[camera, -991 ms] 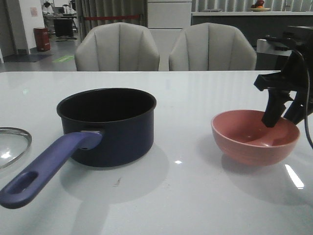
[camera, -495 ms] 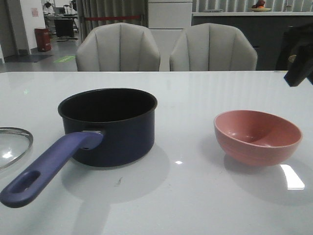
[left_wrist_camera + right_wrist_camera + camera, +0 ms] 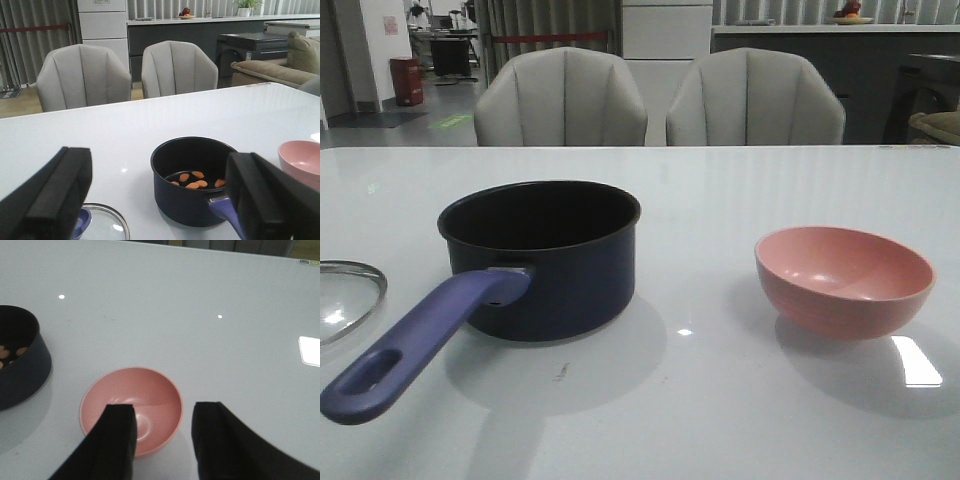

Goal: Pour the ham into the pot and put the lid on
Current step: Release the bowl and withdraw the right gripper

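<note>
The navy pot (image 3: 540, 255) stands left of centre on the white table, its blue-purple handle (image 3: 415, 345) pointing to the front left. In the left wrist view the pot (image 3: 192, 180) holds several pale orange ham pieces (image 3: 196, 180). The glass lid (image 3: 345, 295) lies flat at the table's left edge; its knob (image 3: 80, 222) shows in the left wrist view. My left gripper (image 3: 157, 197) is open and empty, back from the pot and lid. My right gripper (image 3: 162, 425) is open and empty, above the empty pink bowl (image 3: 131, 409). Neither gripper shows in the front view.
The pink bowl (image 3: 843, 280) stands on the right of the table. Two grey chairs (image 3: 560, 98) stand behind the table's far edge. A sofa and cabinets are further back.
My right gripper was over the pink bowl a second ago; it has risen and gone out of the front view to the right. The bowl, pot and lid have not moved.
</note>
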Motion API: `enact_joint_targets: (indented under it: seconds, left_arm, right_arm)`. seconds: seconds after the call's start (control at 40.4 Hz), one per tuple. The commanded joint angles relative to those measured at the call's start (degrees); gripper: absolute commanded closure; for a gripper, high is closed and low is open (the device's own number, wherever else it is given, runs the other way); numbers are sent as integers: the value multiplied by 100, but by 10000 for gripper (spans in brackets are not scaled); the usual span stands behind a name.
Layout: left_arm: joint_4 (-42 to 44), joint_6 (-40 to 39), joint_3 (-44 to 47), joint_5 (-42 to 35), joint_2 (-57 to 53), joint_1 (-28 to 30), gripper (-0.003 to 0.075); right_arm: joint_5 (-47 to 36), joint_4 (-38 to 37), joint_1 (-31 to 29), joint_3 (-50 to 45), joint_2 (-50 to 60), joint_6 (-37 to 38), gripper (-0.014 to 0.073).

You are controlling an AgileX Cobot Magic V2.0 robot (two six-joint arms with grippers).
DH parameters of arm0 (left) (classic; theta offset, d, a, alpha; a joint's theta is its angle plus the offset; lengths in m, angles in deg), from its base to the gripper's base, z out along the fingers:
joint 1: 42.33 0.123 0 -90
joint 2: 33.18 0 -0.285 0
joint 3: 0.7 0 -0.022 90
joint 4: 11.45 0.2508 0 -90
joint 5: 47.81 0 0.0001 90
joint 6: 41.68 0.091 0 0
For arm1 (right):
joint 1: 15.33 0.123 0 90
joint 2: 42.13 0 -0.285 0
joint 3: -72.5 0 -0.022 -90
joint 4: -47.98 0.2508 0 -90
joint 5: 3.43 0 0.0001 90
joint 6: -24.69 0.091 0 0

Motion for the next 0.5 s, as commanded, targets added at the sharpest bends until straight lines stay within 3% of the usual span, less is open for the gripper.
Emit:
enact_joint_targets:
  seconds: [0.0,0.223,0.471]
  left_arm:
    - [-58,-9,-146,-468,58,-46,136]
    - [-58,-9,-146,-691,58,-46,136]
    - [-58,-9,-146,-702,58,-46,136]
  right_arm:
    - [-438,72,75,-233,645,-66,199]
    - [-857,72,95,-1020,1770,-66,199]
    - [-822,72,95,-1256,1965,-66,214]
